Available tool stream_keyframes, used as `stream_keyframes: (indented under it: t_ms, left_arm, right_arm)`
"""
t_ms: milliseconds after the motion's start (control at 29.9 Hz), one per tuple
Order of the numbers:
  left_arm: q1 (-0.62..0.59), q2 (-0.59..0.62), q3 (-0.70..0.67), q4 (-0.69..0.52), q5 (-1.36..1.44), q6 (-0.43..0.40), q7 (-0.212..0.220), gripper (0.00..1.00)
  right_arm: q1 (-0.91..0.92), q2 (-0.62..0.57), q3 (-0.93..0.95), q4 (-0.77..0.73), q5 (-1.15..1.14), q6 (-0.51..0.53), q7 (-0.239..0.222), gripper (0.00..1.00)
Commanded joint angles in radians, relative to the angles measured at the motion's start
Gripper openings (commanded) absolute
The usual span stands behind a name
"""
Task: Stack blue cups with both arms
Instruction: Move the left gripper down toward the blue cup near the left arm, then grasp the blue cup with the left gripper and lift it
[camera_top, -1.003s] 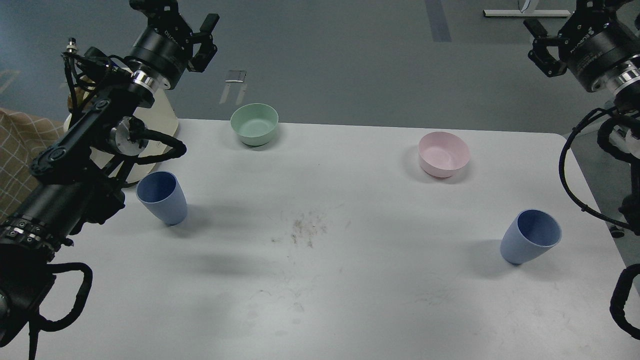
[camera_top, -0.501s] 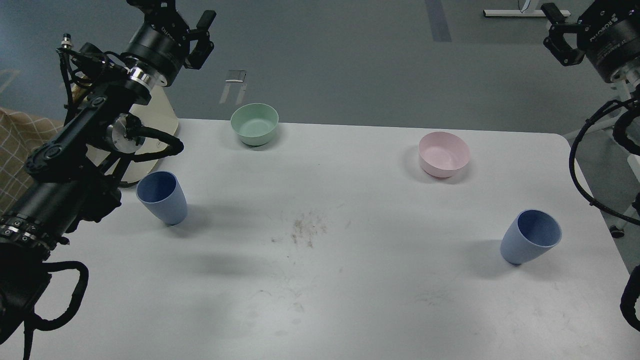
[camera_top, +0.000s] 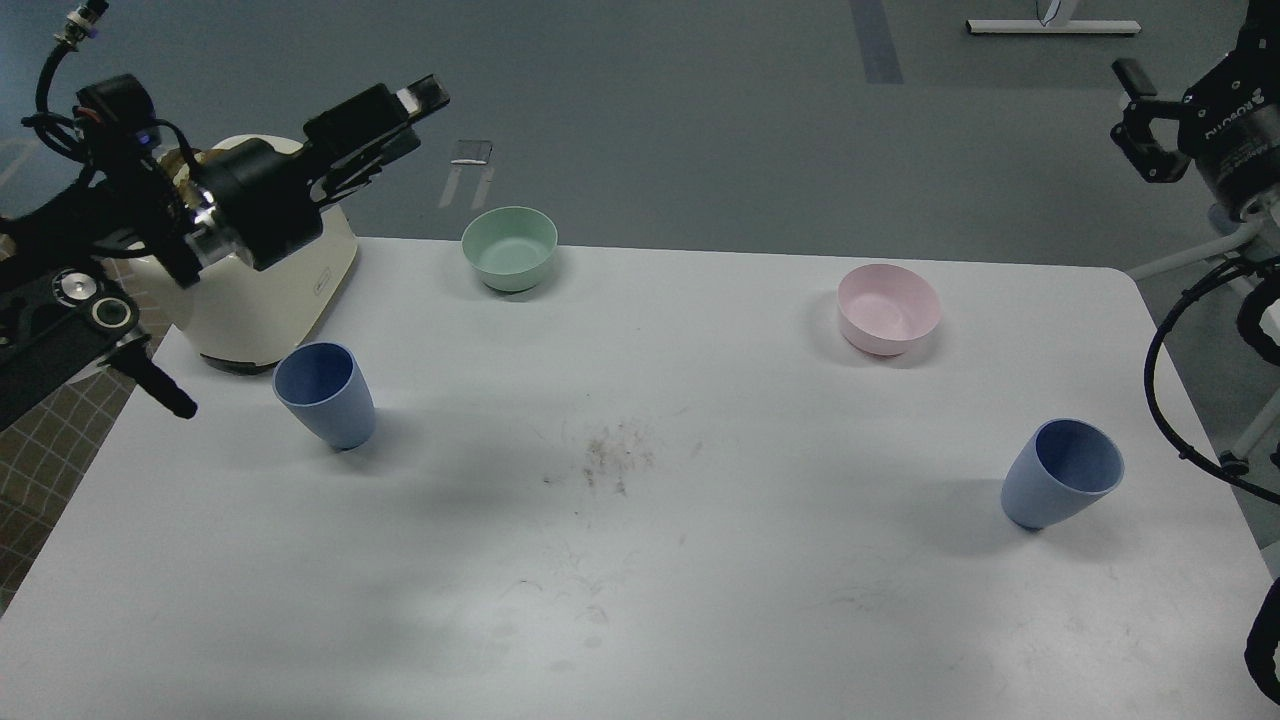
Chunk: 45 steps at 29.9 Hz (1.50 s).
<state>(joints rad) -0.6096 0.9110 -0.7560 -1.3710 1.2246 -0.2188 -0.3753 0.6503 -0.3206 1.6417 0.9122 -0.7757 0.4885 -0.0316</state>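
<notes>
Two blue cups stand upright on the white table (camera_top: 640, 600). The left blue cup (camera_top: 325, 395) is at the left, in front of a cream appliance. The right blue cup (camera_top: 1062, 485) is near the table's right edge. My left gripper (camera_top: 420, 115) hangs above the table's far left corner, pointing right, its two fingers apart and empty, well above and behind the left cup. My right gripper (camera_top: 1150, 120) is high at the far right, off the table and far from the right cup. Its two fingers are wide apart and empty.
A green bowl (camera_top: 508, 248) sits at the back centre-left. A pink bowl (camera_top: 888, 308) sits at the back right. A cream appliance (camera_top: 270, 275) stands on the back left corner. A brownish smudge (camera_top: 610, 462) marks the table's middle.
My left arm has swung down and left, uncovering the cream appliance, and its gripper now points right. My right gripper has drifted right. Cups and bowls have not moved.
</notes>
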Motion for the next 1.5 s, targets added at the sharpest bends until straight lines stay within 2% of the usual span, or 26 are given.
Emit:
stream_keyframes:
  t_ms: [0,67,100,234,368,602,769,936,1003,1103,1136,1170,1237,1471]
  left_arm:
    - [0.079,0.110,0.024,-0.033,0.168,-0.001,-0.037,0.85]
    - [0.112,0.137,0.026,-0.025,0.258,-0.001,-0.049,0.74]
    - [0.132,0.146,0.026,-0.019,0.313,-0.001,-0.051,0.72]
    - [0.165,0.146,0.034,0.022,0.423,-0.001,-0.048,0.72]
    - [0.166,0.129,0.064,0.120,0.512,0.002,-0.043,0.72]
    - [0.166,0.123,0.086,0.199,0.543,0.012,-0.043,0.73]
    - [0.166,0.100,0.139,0.245,0.575,0.104,-0.045,0.72]
    - [0.166,0.078,0.153,0.251,0.575,0.108,-0.043,0.70]
    - [0.166,0.072,0.153,0.254,0.575,0.108,-0.043,0.62]
    - [0.166,0.060,0.153,0.268,0.575,0.107,-0.043,0.39]
    - [0.166,0.052,0.153,0.273,0.576,0.108,-0.043,0.15]
    - [0.166,0.049,0.153,0.273,0.576,0.107,-0.042,0.03]
    - [0.166,0.049,0.153,0.273,0.576,0.105,-0.042,0.00]
    - [0.160,0.051,0.156,0.265,0.578,0.105,-0.048,0.00]
  right_arm:
    - [-0.017,-0.002,0.068,0.004,0.021,0.000,0.010,1.00]
    - [-0.023,0.000,0.099,0.002,0.077,0.000,0.016,1.00]
    - [-0.024,-0.001,0.105,0.004,0.123,0.000,0.016,1.00]
    - [-0.026,-0.003,0.107,0.004,0.187,0.000,0.018,1.00]
    - [-0.032,-0.002,0.110,0.004,0.191,0.000,0.019,1.00]
    - [-0.037,-0.002,0.121,0.004,0.191,0.000,0.030,1.00]
    - [-0.044,0.000,0.122,0.004,0.191,0.000,0.030,1.00]
    - [-0.057,0.000,0.130,0.004,0.191,0.000,0.030,1.00]
    - [-0.060,0.000,0.133,0.004,0.193,0.000,0.030,1.00]
    - [-0.063,-0.002,0.135,0.004,0.191,0.000,0.030,1.00]
    - [-0.063,-0.002,0.139,0.004,0.193,0.000,0.030,1.00]
    - [-0.063,-0.002,0.139,0.004,0.193,0.000,0.030,1.00]
    - [-0.064,-0.002,0.141,0.002,0.191,0.000,0.030,1.00]
    - [-0.070,-0.002,0.145,0.002,0.193,0.000,0.030,1.00]
